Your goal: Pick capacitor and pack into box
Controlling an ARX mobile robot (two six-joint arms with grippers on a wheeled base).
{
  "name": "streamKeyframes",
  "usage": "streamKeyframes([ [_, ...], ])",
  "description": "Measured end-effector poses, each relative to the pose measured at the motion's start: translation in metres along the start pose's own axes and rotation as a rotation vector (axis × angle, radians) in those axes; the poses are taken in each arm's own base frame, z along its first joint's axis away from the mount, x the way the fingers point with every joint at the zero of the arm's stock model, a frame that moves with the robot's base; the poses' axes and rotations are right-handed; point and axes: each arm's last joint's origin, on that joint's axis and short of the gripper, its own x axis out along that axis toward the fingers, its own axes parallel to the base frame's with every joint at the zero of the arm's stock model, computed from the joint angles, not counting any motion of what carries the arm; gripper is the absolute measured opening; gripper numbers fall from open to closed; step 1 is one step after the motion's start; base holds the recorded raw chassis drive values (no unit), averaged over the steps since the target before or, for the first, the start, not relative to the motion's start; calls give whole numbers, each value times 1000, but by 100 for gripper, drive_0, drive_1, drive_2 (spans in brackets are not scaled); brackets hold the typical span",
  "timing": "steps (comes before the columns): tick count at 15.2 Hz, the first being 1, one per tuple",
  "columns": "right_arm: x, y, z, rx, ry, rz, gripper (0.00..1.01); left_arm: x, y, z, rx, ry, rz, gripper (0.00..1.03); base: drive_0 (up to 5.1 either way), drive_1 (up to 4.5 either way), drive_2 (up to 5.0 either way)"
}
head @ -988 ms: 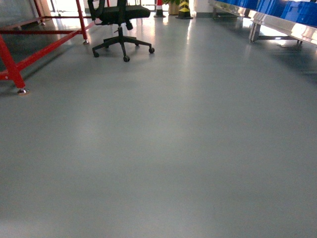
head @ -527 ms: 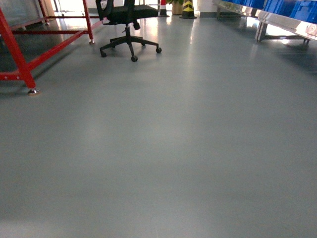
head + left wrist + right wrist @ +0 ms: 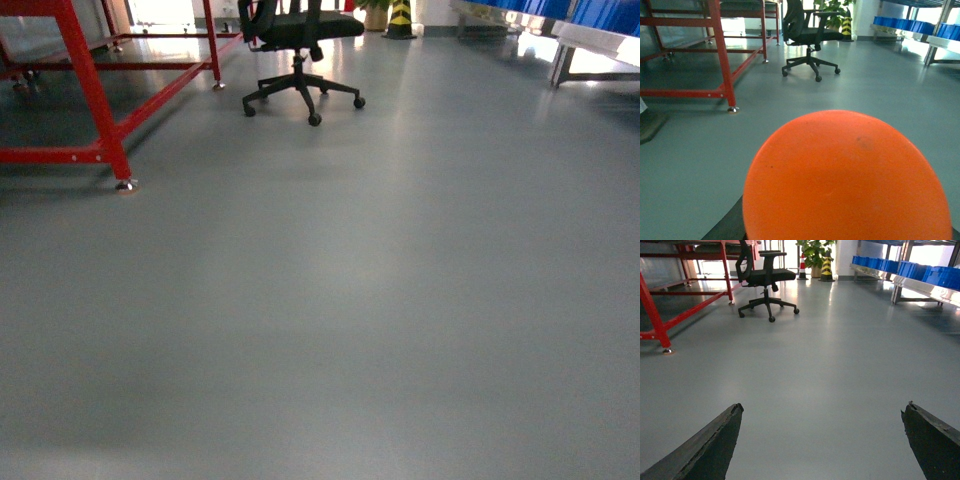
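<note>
The capacitor (image 3: 847,177) sits right in front of my left wrist camera, its rounded orange end filling the view from 4 to 8 o'clock. I take it to be held in my left gripper, though the fingers themselves are hidden behind it, so I cannot tell how they stand. My right gripper (image 3: 822,440) is spread wide and empty, its dark fingertips (image 3: 710,447) at 7 and 5 o'clock over bare grey floor (image 3: 380,300). The box is not in any view. Ahead at 12 o'clock stands an office chair (image 3: 300,55), with a red frame (image 3: 95,100) at 10 o'clock. I judge the capacitor light, rigid and smooth-skinned, so likely to slip. The best hold is across the middle of its cylindrical side, firm and square, not on the domed end.
</note>
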Motion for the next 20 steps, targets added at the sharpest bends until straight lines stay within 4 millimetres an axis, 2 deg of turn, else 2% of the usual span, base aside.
streamKeyframes([
  [20,0,0,-1,0,6,-1,98,0,0,0,0,3,0,44,-510,236,236],
])
